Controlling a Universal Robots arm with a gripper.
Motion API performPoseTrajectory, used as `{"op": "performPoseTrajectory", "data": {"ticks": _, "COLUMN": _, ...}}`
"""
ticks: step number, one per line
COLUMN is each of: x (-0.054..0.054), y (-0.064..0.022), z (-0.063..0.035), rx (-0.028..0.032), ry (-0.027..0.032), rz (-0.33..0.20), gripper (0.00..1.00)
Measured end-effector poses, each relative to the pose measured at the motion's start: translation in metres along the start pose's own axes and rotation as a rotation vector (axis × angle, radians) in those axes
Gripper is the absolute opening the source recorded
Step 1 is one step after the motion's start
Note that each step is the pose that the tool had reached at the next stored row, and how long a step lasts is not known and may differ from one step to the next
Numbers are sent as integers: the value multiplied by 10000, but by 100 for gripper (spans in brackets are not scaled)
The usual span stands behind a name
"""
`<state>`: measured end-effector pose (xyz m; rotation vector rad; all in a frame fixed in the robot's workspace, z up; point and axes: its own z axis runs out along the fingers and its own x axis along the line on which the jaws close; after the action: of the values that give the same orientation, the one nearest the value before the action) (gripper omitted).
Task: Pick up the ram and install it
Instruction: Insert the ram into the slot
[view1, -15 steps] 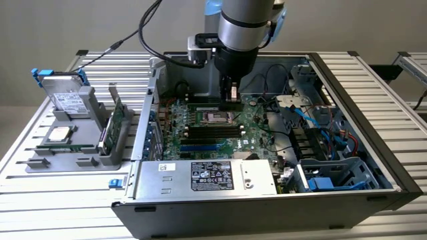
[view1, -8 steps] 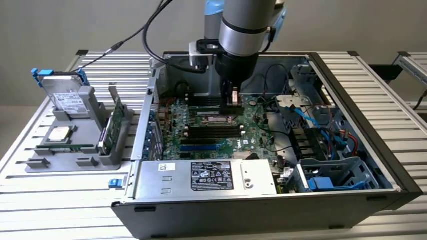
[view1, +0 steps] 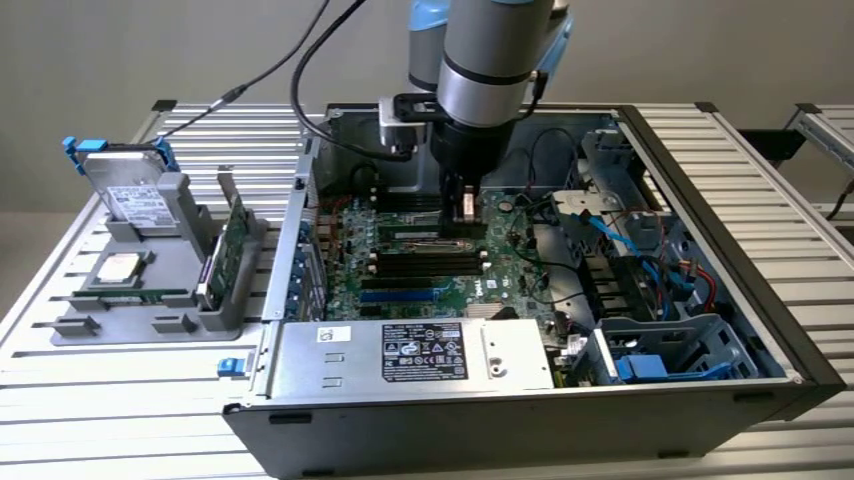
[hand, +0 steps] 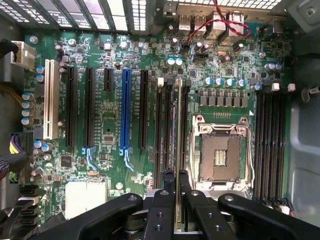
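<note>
Black gripper jaws close narrowly on the ram, held edge-on over the black memory slots just beside the empty CPU socket on the green motherboard. Whether the ram touches a slot cannot be told. The robot arm reaches down into the open computer case.

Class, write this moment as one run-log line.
gripper: shut on ram | ram: edge-on over memory slots beside CPU socket | site: inside computer case
</note>
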<state>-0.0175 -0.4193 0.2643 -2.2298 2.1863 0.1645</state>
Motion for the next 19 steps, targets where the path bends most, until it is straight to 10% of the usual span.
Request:
{"op": "performPoseTrajectory", "data": {"ticks": 13, "x": 10, "y": -12, "z": 225, "rx": -3, "ry": 221, "rz": 26, "gripper": 14}}
{"op": "performPoseTrajectory", "data": {"ticks": 19, "x": 9, "y": -14, "z": 248, "rx": -31, "ry": 443, "rz": 42, "gripper": 14}}
